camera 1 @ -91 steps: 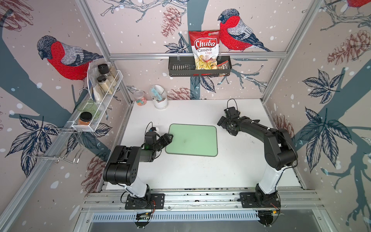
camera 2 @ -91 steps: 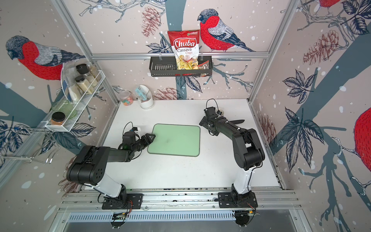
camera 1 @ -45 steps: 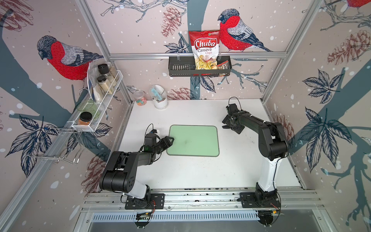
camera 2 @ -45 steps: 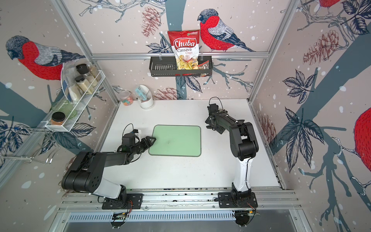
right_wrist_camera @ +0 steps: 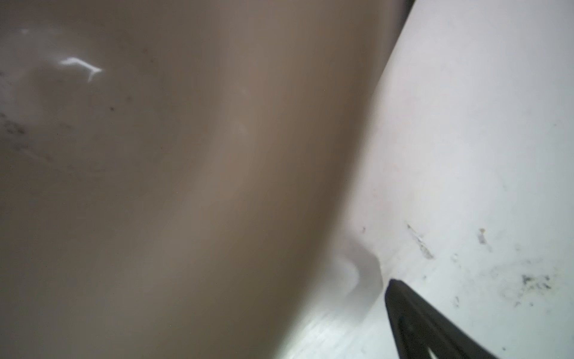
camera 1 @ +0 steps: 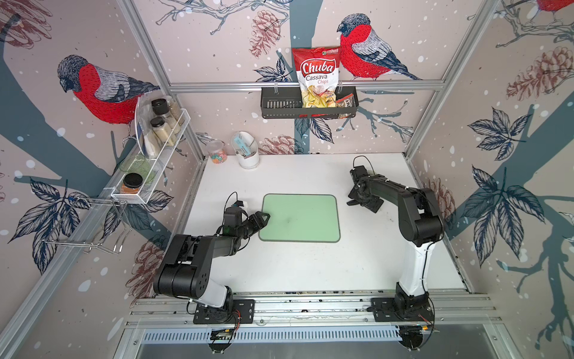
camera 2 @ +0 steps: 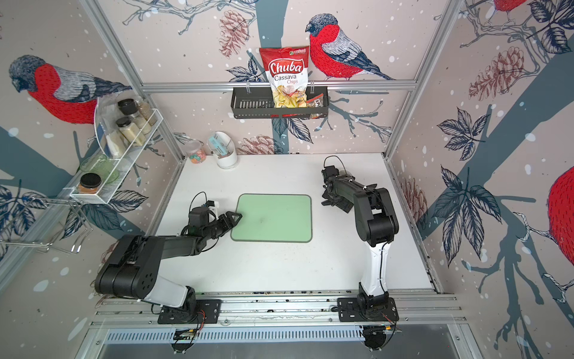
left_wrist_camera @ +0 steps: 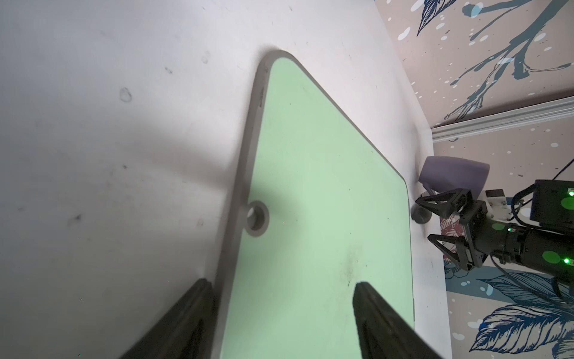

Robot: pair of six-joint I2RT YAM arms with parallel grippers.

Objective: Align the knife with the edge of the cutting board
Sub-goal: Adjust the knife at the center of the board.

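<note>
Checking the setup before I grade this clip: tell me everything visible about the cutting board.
The cutting board is a flat, pale-green rectangle with rounded corners, a thin grey rim and a small hole by one short edge; it looks plastic, with a faint dark smudge. It lies flat on the white table, nothing on it. The left gripper, jaws apart, straddles the holed edge; contact is unclear.

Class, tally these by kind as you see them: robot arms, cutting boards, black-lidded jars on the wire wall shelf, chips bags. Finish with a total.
Robot arms: 2
Cutting board: 1
Black-lidded jars: 3
Chuba cassava chips bag: 1
Total: 7
</note>
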